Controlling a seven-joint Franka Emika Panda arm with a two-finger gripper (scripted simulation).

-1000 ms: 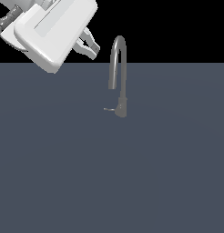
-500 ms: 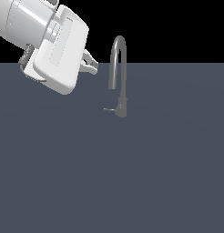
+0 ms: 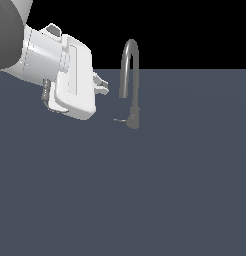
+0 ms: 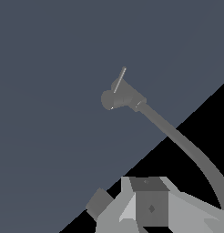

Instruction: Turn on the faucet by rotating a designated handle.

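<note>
Tool beside faucet
The tool (image 3: 101,84) is seen near the faucet (image 3: 130,75), apart from its handle (image 3: 119,120); its spread cannot be told.

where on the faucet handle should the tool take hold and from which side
Likely at the free tip of the handle, the thin rod jutting from the faucet base toward the exterior view's left. The tip gives the most leverage for rotating it, and it points toward the tool, which hangs apart from it, higher up on that same side. Coming down from there also avoids the tall spout.
</note>
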